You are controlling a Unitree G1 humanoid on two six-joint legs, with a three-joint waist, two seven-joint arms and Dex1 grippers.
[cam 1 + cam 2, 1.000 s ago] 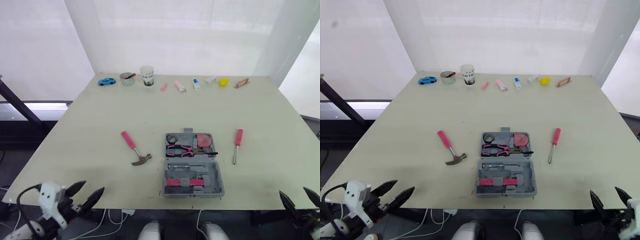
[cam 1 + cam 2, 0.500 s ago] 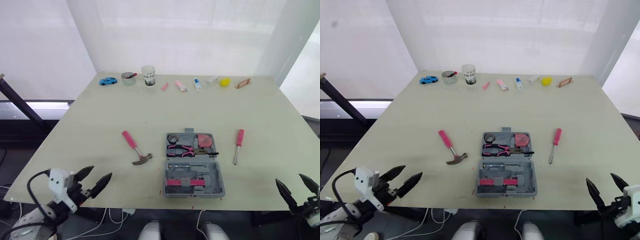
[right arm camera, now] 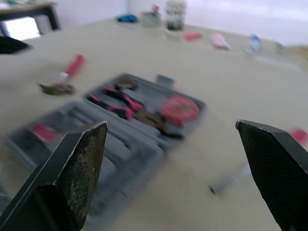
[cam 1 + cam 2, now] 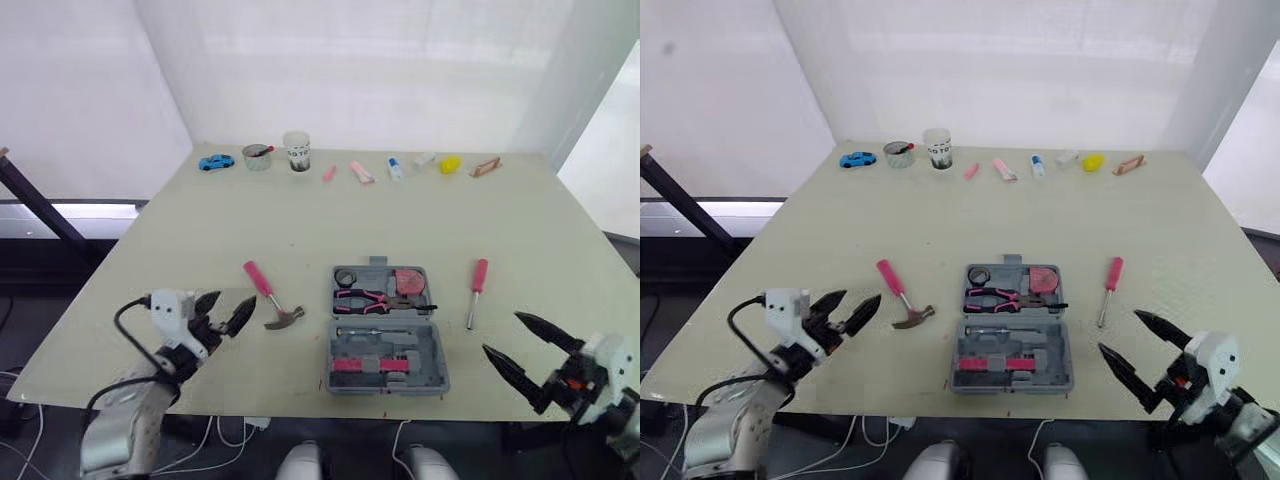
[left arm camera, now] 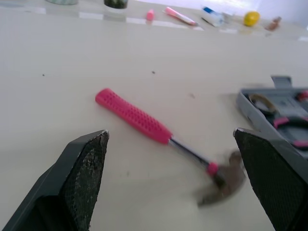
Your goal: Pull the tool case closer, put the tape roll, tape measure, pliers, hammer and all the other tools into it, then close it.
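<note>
The grey tool case (image 4: 385, 325) lies open at the lower centre of the frame, near the front edge of the bench (image 4: 180, 230). Pliers (image 4: 372, 297), a tape measure (image 4: 408, 281) and a tape roll (image 4: 344, 277) sit in its far half. The pink-handled hammer (image 4: 270, 296) lies on the bench just left of the case, and a pink screwdriver (image 4: 476, 291) lies to its right. The left hand (image 4: 234, 300), fingers spread apart, hovers beside the hammer at lower left. The right hand (image 4: 500, 331), its fingers just as wide, hangs at lower right near the case.
</note>
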